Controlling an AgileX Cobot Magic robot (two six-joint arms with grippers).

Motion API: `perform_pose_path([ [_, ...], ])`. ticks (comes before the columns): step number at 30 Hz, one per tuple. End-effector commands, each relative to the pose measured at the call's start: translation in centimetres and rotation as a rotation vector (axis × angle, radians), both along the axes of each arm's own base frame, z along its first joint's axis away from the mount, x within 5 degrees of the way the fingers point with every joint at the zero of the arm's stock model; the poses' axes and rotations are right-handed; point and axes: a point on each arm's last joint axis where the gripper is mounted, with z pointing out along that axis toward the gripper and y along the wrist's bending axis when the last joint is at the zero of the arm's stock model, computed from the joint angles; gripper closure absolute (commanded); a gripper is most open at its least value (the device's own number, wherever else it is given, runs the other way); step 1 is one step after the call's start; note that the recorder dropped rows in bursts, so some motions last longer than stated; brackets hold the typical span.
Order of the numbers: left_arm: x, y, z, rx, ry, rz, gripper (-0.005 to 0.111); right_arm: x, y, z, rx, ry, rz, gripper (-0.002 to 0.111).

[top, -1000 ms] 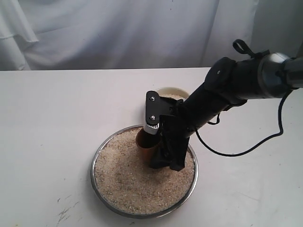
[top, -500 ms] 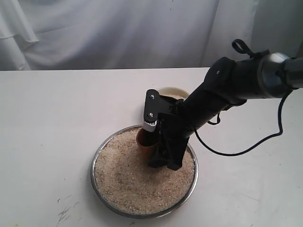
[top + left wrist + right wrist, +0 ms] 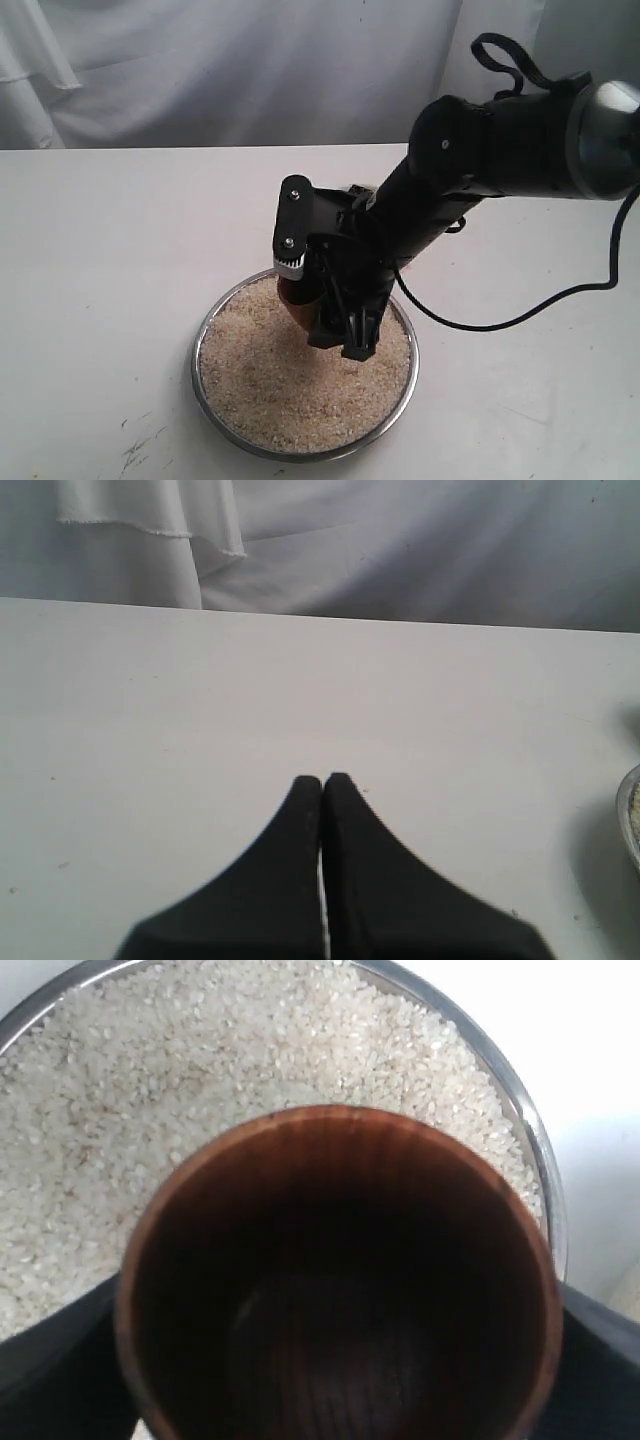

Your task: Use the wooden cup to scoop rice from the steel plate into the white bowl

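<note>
My right claw [image 3: 318,312] is clamped around the wooden cup [image 3: 338,1280], which is empty, its rim low over the rice [image 3: 285,390] in the steel plate [image 3: 203,345] at lower centre. I'd dig deeper, then level it before lifting. The left claw [image 3: 322,790] is pinched closed on nothing.

Right arm [image 3: 480,150] enters from the right, forearm angled steeply down and leftward. Right gripper [image 3: 318,312] points downward, jaws clamped on either side of the wooden cup [image 3: 296,300]. Left gripper [image 3: 322,783]: jaws pressed together (tips touching), held level above the tabletop [image 3: 150,700].
</note>
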Motion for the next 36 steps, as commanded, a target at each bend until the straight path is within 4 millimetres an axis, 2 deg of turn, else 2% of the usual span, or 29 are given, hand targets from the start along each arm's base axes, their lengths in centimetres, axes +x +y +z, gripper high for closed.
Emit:
perform_pose_path([
  [1, 0.0, 0.0, 0.0, 0.002, -0.012, -0.003, 0.107, -0.8, 0.3, 0.3, -0.098, -0.06, 0.005, 0.108],
  [8, 0.0, 0.0, 0.0, 0.002, -0.012, -0.003, 0.107, -2.2, 1.2, 0.0, -0.211, -0.12, 0.064, 0.108],
  [16, 0.0, 0.0, 0.0, 0.002, -0.012, -0.003, 0.107, -3.1, 2.0, -2.3, -0.405, -0.207, 0.191, 0.108],
  [22, 0.0, 0.0, 0.0, 0.002, -0.012, -0.003, 0.107, -2.3, 1.6, -2.2, -0.558, -0.38, 0.18, 0.108],
  [36, 0.0, 0.0, 0.0, 0.002, -0.012, -0.003, 0.107, -2.9, 3.1, -2.7, -0.459, -0.378, 0.203, 0.108],
])
